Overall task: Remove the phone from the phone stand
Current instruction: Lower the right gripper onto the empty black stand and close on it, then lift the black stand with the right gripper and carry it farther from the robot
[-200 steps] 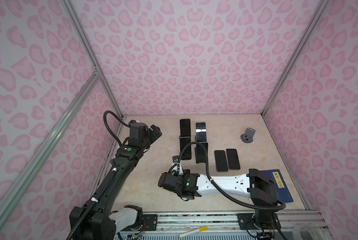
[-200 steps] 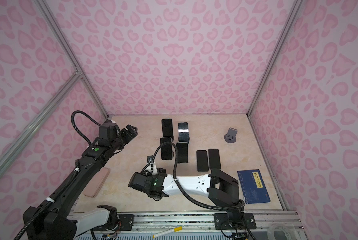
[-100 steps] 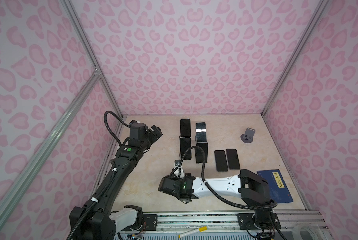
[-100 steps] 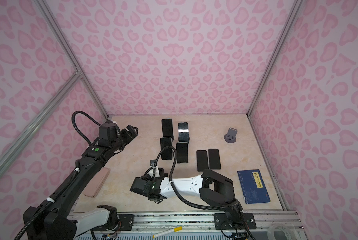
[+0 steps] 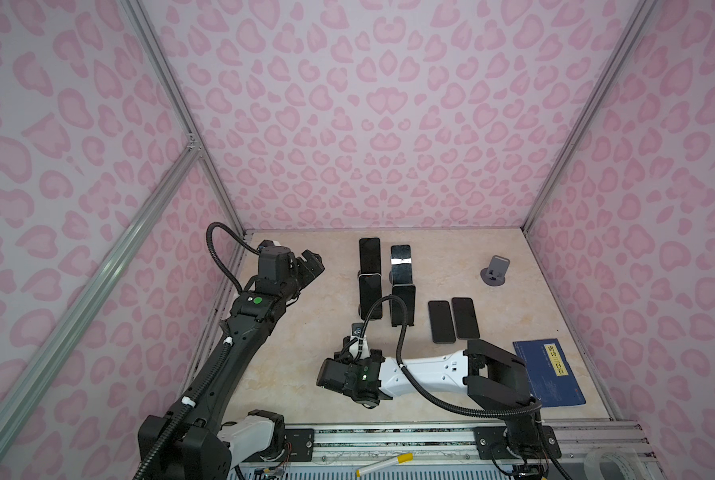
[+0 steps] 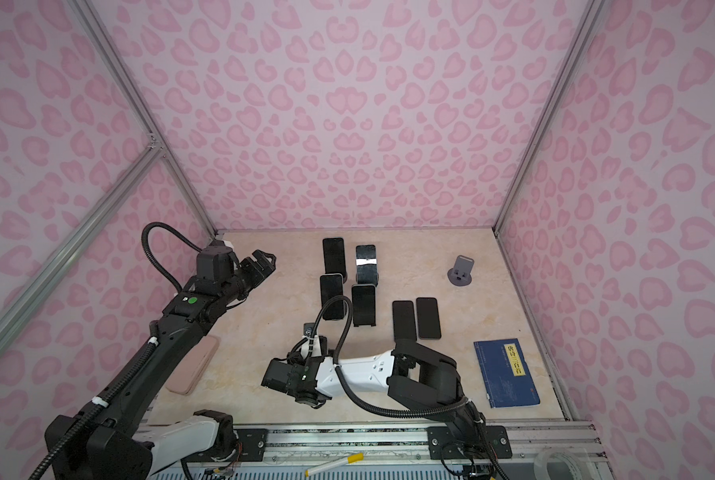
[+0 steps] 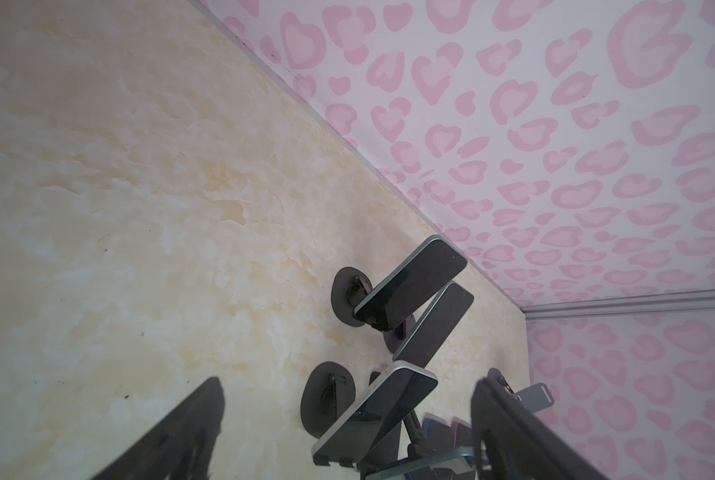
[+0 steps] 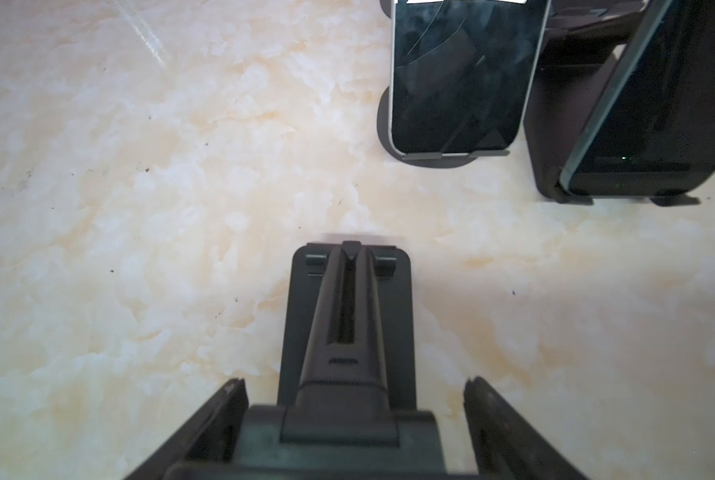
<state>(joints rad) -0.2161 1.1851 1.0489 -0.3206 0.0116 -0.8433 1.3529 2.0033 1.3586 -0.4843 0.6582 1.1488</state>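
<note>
Propped phones [image 5: 370,296]: four, each leaning on its own stand, in two rows of two at mid table [image 5: 305,332].
Nearest phone [image 8: 463,79]: cracked screen, seated on a round-based stand; beyond the right claw toward the back wall, clearly apart from it.
Right claw [image 8: 355,384]: low over the table's front middle, jaws parted on either side of a bare black stand [image 8: 349,299]; seemingly not pressing it, though blurred up close.
Left claw [image 5: 313,262]: raised over the table's left side, jaws spread wide, holding nothing, well apart from every phone.
Flat phones [image 5: 453,320]: two, side by side, just right of the propped ones.
Grey stand [image 5: 495,270]: far right, alone.
Blue book [image 5: 549,372]: front right.
</note>
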